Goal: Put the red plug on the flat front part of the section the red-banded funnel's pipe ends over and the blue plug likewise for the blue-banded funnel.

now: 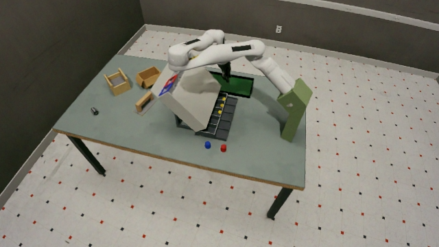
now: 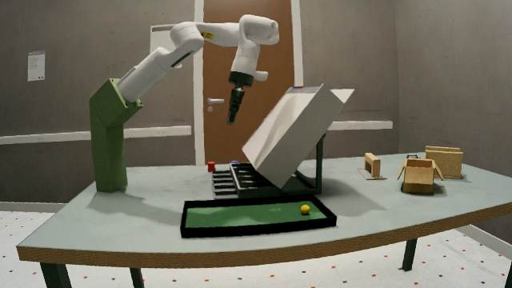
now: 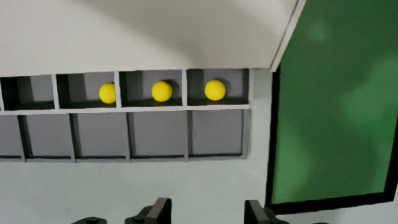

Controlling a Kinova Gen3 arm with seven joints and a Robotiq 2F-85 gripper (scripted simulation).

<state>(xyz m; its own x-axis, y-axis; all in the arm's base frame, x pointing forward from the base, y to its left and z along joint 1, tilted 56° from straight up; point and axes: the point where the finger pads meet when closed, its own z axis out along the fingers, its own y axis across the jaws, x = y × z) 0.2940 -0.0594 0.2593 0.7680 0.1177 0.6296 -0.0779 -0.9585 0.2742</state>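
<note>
The red plug (image 1: 223, 148) (image 2: 211, 166) and blue plug (image 1: 208, 145) (image 2: 234, 162) are standing on the desk (image 1: 137, 134) (image 2: 140, 240) (image 3: 100, 195), just beyond the rack end away from the tray (image 1: 241, 86) (image 2: 256, 232) (image 3: 340, 125). I am expecting both to be light and stiff, not fragile; I am planning to take each across its round sides, centred, since an off-centre squeeze could tip it. The marbles are probably hard and slippery, so I am favouring a grip at mid-height.

Count: one red plug, one blue plug, four marbles. Three marbles (image 1: 221, 105) (image 3: 161, 91) are lying in separate sections, one each; one marble (image 2: 305, 209) is resting in the tray. The cover (image 1: 195, 96) (image 2: 296, 128) (image 3: 150, 40) is hiding the pipes.

I am holding the claw (image 1: 226, 79) (image 2: 230, 121) (image 3: 207, 210) about half open above the desk, gripping nothing.
</note>
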